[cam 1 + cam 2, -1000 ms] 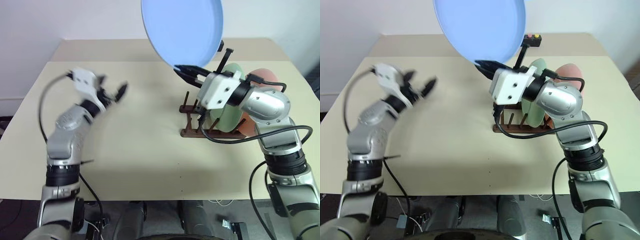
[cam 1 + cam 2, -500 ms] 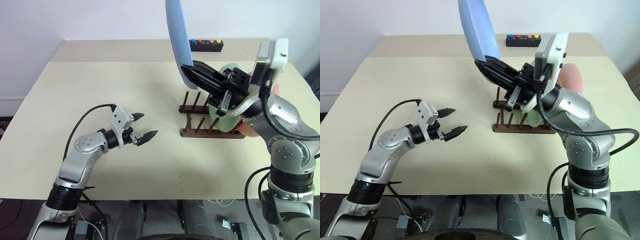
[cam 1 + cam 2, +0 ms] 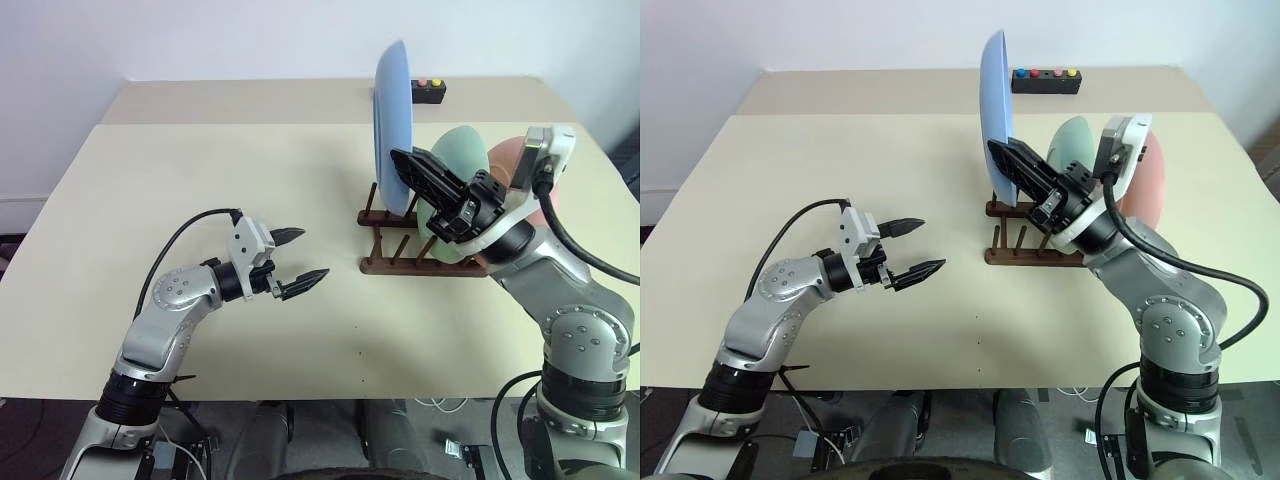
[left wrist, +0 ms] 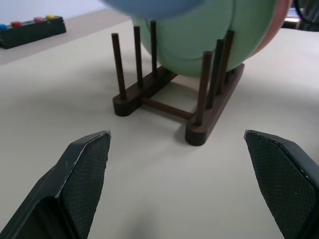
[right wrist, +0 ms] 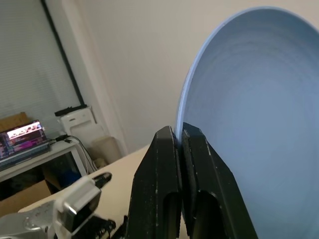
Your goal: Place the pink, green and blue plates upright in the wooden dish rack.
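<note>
well to the left of the wooden dish rack (image 3: 425, 243), the left gripper (image 3: 296, 262) hovers with fingers spread wide. the right gripper (image 3: 404, 163) pinches the blue plate (image 3: 393, 128) upright over the rack's left end; the green plate (image 3: 455, 190) and pink plate (image 3: 1146, 180) stand in the rack's right half.

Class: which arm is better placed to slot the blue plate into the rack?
Right: its gripper already pinches the blue plate upright above the rack. The left gripper is open and off to the side.
</note>
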`<state>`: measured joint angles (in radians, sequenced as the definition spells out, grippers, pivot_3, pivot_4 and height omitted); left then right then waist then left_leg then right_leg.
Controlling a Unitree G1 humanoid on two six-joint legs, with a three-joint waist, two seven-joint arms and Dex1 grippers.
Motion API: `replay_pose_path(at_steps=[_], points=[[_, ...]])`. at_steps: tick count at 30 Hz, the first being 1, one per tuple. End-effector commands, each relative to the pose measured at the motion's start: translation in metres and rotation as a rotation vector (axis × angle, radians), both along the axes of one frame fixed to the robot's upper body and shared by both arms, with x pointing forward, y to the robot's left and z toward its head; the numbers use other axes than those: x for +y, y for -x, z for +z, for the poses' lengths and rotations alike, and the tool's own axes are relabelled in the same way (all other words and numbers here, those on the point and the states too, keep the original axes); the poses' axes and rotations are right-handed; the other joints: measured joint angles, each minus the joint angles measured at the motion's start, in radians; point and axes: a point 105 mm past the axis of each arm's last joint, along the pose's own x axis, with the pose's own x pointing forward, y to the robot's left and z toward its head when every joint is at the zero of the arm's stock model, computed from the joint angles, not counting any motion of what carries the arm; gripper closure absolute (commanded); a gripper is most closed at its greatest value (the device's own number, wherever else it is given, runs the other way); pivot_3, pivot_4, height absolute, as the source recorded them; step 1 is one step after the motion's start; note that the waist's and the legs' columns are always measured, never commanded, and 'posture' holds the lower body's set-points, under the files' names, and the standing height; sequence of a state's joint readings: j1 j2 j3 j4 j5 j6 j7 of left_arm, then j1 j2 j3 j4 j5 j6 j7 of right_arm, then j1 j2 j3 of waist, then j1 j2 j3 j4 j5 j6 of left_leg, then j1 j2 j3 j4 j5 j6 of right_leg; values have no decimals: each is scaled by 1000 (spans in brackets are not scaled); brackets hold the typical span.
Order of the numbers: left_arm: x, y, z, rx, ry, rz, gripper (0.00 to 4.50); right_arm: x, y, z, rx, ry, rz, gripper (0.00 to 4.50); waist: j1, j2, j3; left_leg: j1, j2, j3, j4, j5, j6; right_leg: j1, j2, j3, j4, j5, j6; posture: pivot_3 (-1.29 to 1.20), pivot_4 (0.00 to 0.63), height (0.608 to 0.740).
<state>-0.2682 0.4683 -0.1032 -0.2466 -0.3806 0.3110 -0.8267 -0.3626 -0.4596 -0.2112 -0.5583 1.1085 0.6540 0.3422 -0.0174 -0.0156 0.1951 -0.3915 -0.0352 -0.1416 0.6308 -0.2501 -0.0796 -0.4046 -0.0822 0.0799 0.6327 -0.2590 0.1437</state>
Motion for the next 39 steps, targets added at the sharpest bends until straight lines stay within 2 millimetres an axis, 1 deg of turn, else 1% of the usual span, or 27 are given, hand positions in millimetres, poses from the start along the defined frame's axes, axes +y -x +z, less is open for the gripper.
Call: replay_pose_path(at_steps=[1,5,13,19,26,30,32,34,35,36,39], points=[[-3,5,14,-66,18,-24,93,1,9,6,-29,-6,16,4500,0,0,0,0,0,0,0,0,0,0,0,0,0,0,0,0,150,740],[-3,5,14,-70,13,-23,93,0,8,-1,2,-5,13,4500,0,0,0,0,0,0,0,0,0,0,0,0,0,0,0,0,150,740],[-4,4,14,-75,7,-20,93,-1,7,-9,43,-8,20,4500,0,0,0,0,0,0,0,0,0,0,0,0,0,0,0,0,150,740],[-3,3,14,-81,-1,-11,93,-5,5,-15,84,-38,7,4500,0,0,0,0,0,0,0,0,0,0,0,0,0,0,0,0,150,740],[-2,3,13,-84,-10,-8,93,-7,7,-25,124,-44,4,4500,0,0,0,0,0,0,0,0,0,1,0,0,0,0,0,0,150,740],[-2,3,12,-85,-12,-8,93,-7,8,-27,137,-53,6,4500,0,0,0,0,0,0,0,0,0,1,0,0,0,0,0,0,150,740],[-3,2,12,-87,-11,-11,0,-7,9,-28,140,-57,8,3893,0,0,0,0,0,0,0,0,0,1,0,0,0,0,0,0,150,740],[-4,2,12,-88,-11,-11,0,-7,10,-29,142,-57,10,3088,0,0,0,0,0,0,0,0,0,1,0,0,0,0,0,0,150,740],[-4,2,12,-88,-11,-11,0,-8,10,-29,142,-57,9,2641,0,0,0,0,0,0,0,0,0,1,0,0,0,0,0,0,150,740],[-4,2,12,-88,-10,-11,0,-8,11,-29,142,-58,9,2090,0,0,0,0,0,0,0,0,0,1,0,0,0,0,0,0,150,740],[-4,1,12,-88,-10,-11,0,-9,10,-29,141,-58,1,623,0,0,0,0,0,0,0,0,0,1,0,0,0,0,0,0,150,740]])
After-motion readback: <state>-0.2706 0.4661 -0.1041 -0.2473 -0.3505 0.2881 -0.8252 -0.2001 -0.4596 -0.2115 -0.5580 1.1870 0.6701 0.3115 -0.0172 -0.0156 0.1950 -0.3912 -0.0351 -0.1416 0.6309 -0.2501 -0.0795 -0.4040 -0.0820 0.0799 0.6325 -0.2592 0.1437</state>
